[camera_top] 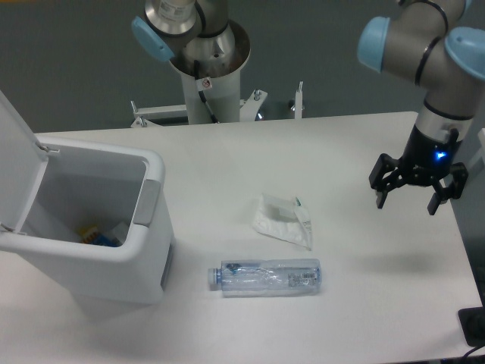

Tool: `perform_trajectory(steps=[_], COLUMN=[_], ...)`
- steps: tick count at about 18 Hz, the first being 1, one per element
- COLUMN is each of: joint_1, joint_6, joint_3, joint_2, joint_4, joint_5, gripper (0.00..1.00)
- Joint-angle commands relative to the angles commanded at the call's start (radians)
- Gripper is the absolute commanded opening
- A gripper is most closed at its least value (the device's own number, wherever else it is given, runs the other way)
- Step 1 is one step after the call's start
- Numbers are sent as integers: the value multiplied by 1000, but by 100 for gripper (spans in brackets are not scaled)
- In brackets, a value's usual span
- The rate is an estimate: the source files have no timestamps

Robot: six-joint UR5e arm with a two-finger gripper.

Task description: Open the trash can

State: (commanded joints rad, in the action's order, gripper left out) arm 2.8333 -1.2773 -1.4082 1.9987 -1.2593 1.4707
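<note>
The trash can (83, 265) is a large white boxy bin at the table's left. Its lid (14, 163) is swung up and back, so the inside shows, with a few small items at the bottom. A grey push tab (148, 202) sits on its right rim. My gripper (407, 203) hangs open above the table's far right side, far from the bin, with nothing between its fingers.
A clear plastic bottle (265, 277) lies on its side near the front middle of the table. A crumpled white wrapper (283, 221) rests just behind it. The arm's base column (211, 68) stands behind the table's back edge. The table's right edge is close to the gripper.
</note>
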Motion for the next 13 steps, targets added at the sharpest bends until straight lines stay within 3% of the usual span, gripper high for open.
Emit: perform_trajectory(steps=[4,13], joint_1=[-8,-40], joint_6=[-132,-188], joint_3=[-3,-15], joint_2=[5,9], joint_4=[12,15], joint_5=[46,177], gripper=[100,100])
